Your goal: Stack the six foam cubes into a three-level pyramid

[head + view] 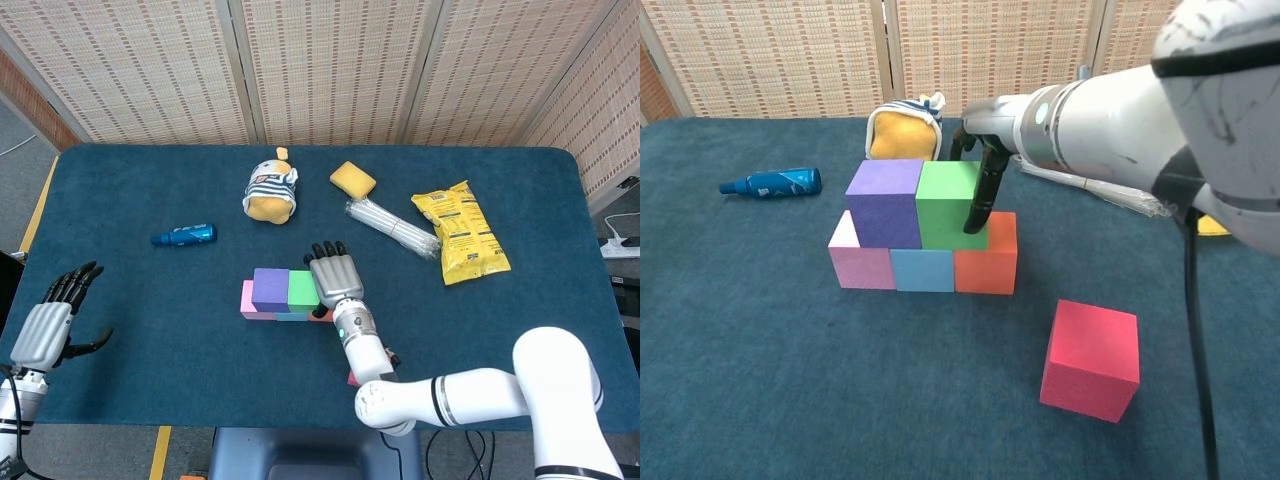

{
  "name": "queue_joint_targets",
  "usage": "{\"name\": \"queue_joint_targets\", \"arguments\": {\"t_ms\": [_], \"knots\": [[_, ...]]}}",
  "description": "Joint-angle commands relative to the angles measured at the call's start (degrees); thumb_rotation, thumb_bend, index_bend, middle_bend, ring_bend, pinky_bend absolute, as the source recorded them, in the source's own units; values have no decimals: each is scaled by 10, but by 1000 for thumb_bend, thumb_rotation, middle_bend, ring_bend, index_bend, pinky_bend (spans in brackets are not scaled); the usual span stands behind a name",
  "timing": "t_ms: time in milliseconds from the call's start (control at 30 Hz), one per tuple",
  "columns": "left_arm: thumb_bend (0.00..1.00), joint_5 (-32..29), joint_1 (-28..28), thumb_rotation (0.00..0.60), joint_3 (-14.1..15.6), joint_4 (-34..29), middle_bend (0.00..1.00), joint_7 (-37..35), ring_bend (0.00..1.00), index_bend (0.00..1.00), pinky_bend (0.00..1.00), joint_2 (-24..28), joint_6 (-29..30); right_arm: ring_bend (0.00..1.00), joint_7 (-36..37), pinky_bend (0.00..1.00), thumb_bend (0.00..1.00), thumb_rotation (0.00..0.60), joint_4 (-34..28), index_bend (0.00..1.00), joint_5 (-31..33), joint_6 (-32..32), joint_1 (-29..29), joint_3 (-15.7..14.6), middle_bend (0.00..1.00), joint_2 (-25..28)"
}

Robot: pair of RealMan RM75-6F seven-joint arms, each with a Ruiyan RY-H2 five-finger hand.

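Three cubes form a bottom row: pink (pixel 860 262), light blue (pixel 923 270) and orange (pixel 990 262). On top of them sit a purple cube (pixel 885 205) and a green cube (pixel 948 205), side by side. My right hand (pixel 985 180) reaches in from the right, and its dark fingers touch the green cube's right face above the orange cube. In the head view the right hand (pixel 335 273) lies flat with fingers extended beside the green cube (pixel 303 287). A red cube (pixel 1091 358) lies alone at the near right. My left hand (pixel 48 325) hangs open at the table's near left edge.
A blue bottle (pixel 184 235) lies at the left. A striped plush toy (pixel 270 190), a yellow sponge (pixel 352 179), a clear plastic packet (pixel 392 228) and a yellow snack bag (pixel 460 243) lie across the far half of the blue table (pixel 120 290).
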Motion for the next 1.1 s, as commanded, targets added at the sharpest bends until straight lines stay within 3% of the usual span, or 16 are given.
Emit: {"name": "queue_joint_targets", "arguments": {"t_ms": [33, 200, 367, 733, 867, 933, 1000, 1100], "knots": [[295, 1, 0, 600, 0, -1, 0, 1, 0, 39, 80, 0, 0, 0, -1, 0, 101, 600, -5, 289, 0, 1, -1, -1, 184, 2], [295, 7, -2, 600, 2, -4, 0, 9, 0, 36, 80, 2, 0, 0, 4, 0, 101, 600, -24, 148, -3, 0, -9, -1, 181, 15], [295, 20, -8, 600, -1, -8, 0, 24, 0, 36, 81, 7, 6, 0, 40, 0, 101, 600, -73, 0, -44, 0, -40, 0, 127, 62], [297, 89, -32, 600, -1, -36, 7, 37, 0, 75, 114, 25, 20, 0, 221, 0, 110, 600, -162, 9, -236, -31, -199, -48, 101, 238], [297, 101, -37, 600, 0, -40, 30, 33, 0, 91, 136, 27, 21, 0, 254, 12, 114, 600, -159, 62, -270, -43, -224, -59, 105, 260], [296, 111, -42, 600, 0, -45, 41, 34, 0, 102, 149, 29, 22, 12, 279, 73, 116, 600, -158, 107, -295, -52, -244, -69, 127, 277], [295, 126, -49, 600, -3, -62, 41, 65, 0, 105, 151, 31, 23, 30, 329, 141, 116, 600, -173, 134, -353, -68, -293, -104, 151, 320], [295, 113, -49, 600, -3, -79, 41, 87, 0, 104, 151, 33, 17, 42, 366, 155, 116, 600, -183, 153, -436, -92, -328, -140, 169, 345]]}}
